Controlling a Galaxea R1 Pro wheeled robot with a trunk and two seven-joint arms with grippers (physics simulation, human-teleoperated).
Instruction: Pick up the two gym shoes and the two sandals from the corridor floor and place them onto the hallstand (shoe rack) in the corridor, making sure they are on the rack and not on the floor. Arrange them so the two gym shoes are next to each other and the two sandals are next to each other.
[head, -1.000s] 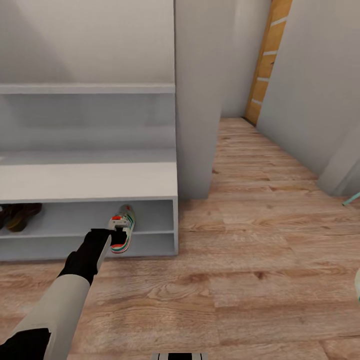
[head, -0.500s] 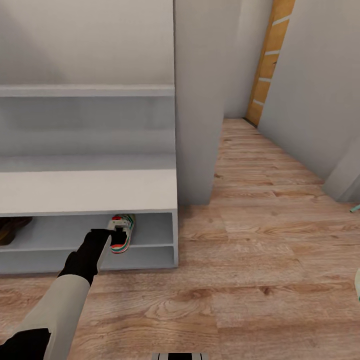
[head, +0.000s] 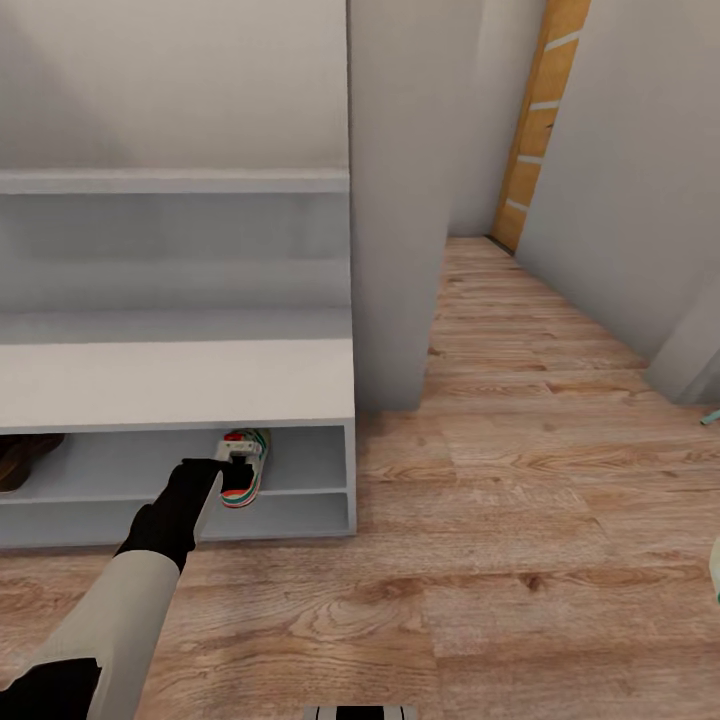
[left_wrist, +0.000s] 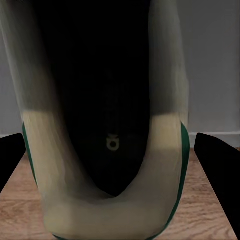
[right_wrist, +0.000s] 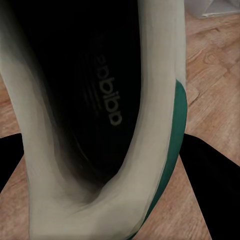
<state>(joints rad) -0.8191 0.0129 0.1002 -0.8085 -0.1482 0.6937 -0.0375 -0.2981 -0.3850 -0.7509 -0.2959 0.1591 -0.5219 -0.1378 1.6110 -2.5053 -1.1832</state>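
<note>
The light-grey hallstand (head: 180, 380) stands against the wall on the left. My left gripper (head: 238, 468) reaches into the right end of its upper low shelf, shut on the heel of a gym shoe (head: 246, 478), white with green stripes and red accents. The left wrist view looks into this gym shoe (left_wrist: 107, 125), with a black finger (left_wrist: 217, 167) on either side. My right gripper (right_wrist: 110, 165) is shut on the second gym shoe (right_wrist: 100, 90), held above the corridor floor (head: 500, 560). A dark-brown sandal (head: 20, 460) lies at the shelf's far left, partly hidden by the bench top.
A grey wall pillar (head: 395, 200) rises right beside the rack's end. The corridor runs back to an orange-brown door (head: 535, 120). Grey walls (head: 640, 180) close in on the right. Open plank floor lies in front of the rack.
The head view has shifted since a second ago, so the rack sits lower in the picture. The left gripper keeps hold of the shoe at the shelf. Nothing differs over the last half second.
</note>
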